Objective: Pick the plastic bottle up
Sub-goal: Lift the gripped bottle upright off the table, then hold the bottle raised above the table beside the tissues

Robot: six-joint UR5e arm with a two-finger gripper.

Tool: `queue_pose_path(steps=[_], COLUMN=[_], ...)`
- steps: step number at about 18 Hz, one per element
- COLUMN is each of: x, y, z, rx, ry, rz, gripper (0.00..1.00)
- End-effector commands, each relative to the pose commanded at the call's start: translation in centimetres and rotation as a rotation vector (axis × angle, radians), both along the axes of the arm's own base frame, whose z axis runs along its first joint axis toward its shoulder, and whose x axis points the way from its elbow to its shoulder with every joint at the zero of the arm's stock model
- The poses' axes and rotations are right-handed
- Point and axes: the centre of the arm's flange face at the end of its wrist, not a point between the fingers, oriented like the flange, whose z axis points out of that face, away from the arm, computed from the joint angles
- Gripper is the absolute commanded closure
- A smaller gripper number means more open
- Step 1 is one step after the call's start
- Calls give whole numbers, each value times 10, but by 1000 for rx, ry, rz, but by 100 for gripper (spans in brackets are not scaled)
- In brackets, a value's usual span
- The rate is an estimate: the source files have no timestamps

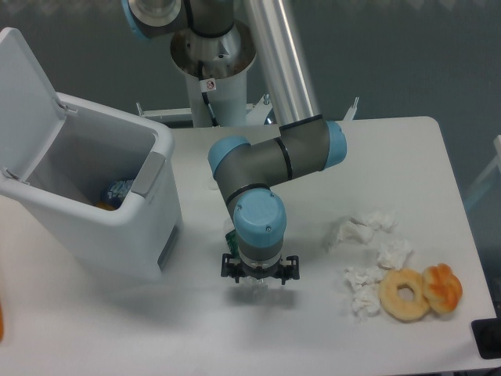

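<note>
My gripper (259,280) points straight down over the white table, just right of the bin. Its fingers show below the wrist, and the jaws stand open. Of the plastic bottle (229,236) only a small green sliver of the label shows at the left edge of the wrist. A faint clear blur lies just below the gripper body. The rest of the bottle is hidden under the arm. I cannot tell whether the gripper touches it.
A white bin (149,235) with its lid open stands at the left, with items inside. White tissue wads (368,235), a ring doughnut (404,294) and a pastry (443,287) lie at the right. A dark object (487,338) sits at the table's front right corner.
</note>
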Motion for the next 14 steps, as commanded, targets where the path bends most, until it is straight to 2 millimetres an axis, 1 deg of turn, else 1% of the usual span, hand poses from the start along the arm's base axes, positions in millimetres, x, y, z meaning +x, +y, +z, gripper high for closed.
queue_pose_path(steps=[2,7,14], x=[2,3,3], y=[3,2,2], z=[-1,-1,-2], rx=[-5,-6,-13], ry=[5,4,9], rz=[-6,-4,-7], gripper=[12,37,69])
